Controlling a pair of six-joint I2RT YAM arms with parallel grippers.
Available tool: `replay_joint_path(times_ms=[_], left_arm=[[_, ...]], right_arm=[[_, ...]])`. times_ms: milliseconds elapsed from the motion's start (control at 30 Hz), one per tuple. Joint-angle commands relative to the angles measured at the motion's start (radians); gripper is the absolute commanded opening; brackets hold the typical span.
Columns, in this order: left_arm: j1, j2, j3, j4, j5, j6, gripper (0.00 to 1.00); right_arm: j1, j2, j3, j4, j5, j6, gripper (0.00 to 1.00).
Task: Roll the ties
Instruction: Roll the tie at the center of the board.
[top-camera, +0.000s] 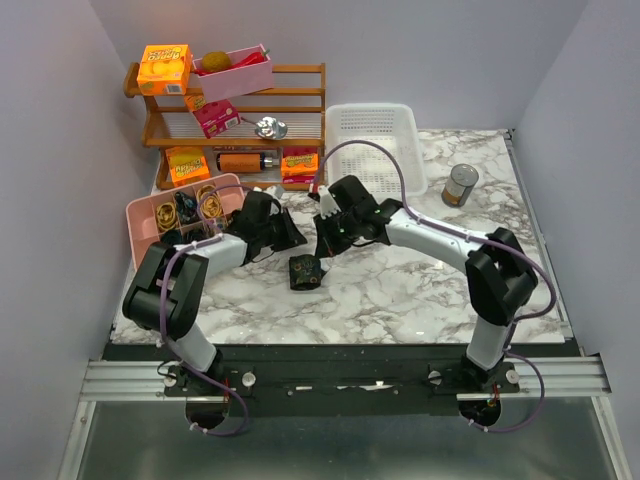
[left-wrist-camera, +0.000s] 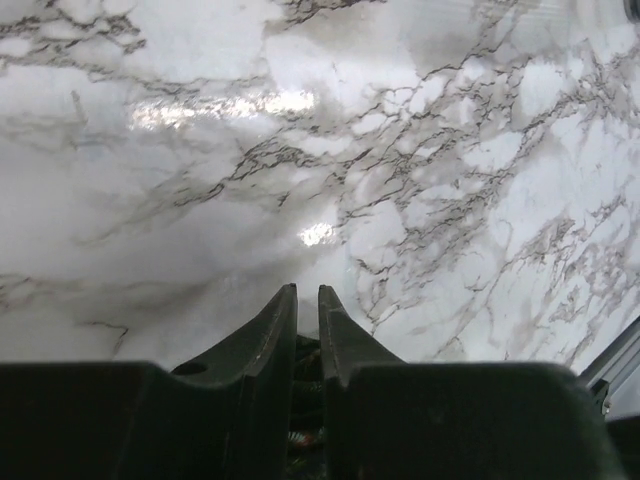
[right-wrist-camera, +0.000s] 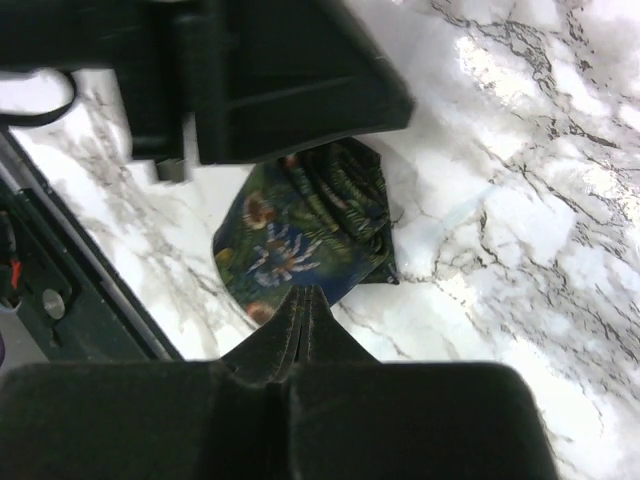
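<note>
One tie (top-camera: 303, 272) lies rolled into a dark bundle on the marble table, between the two arms. The right wrist view shows its green leaf and flower pattern (right-wrist-camera: 305, 235). My left gripper (top-camera: 297, 250) reaches down over the roll from the left. In the left wrist view its jaws (left-wrist-camera: 308, 288) stand a narrow gap apart, with patterned fabric of the tie (left-wrist-camera: 305, 400) showing through between them. My right gripper (top-camera: 322, 252) is shut and empty. Its tips (right-wrist-camera: 305, 292) hang just at the roll's near edge. The left gripper's black body (right-wrist-camera: 290, 80) covers the roll's far side.
A pink divided box (top-camera: 150, 215) holding small items stands at the left. Behind it is a wooden shelf (top-camera: 300, 100) with boxes. A white basket (top-camera: 375, 140) stands at the back and a tin can (top-camera: 460, 185) at the right. The table's front edge runs just before the arm bases.
</note>
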Motion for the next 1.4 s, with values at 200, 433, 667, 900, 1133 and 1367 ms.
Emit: replay_joint_path(times_ms=[200, 433, 667, 900, 1133, 1367], left_arm=[[0.014, 0.126, 0.105, -0.029, 0.133, 0.073, 0.02], [0.017, 0.163, 0.143, -0.131, 0.169, 0.128, 0.00], [0.017, 0.159, 0.135, -0.165, 0.221, 0.142, 0.00], [0.019, 0.149, 0.120, -0.172, 0.255, 0.147, 0.00], [0.017, 0.138, 0.126, -0.221, 0.255, 0.162, 0.00], [0.017, 0.133, 0.135, -0.272, 0.261, 0.182, 0.00]], right_arm=[[0.121, -0.076, -0.084, 0.011, 0.097, -0.095, 0.01], [0.188, -0.054, -0.118, 0.049, 0.172, -0.075, 0.01], [0.239, -0.028, -0.110, 0.071, 0.228, -0.088, 0.01], [0.271, 0.033, -0.089, 0.069, 0.268, -0.101, 0.01], [0.279, 0.073, -0.063, 0.067, 0.350, -0.092, 0.01], [0.279, 0.098, -0.038, 0.066, 0.416, -0.089, 0.01]])
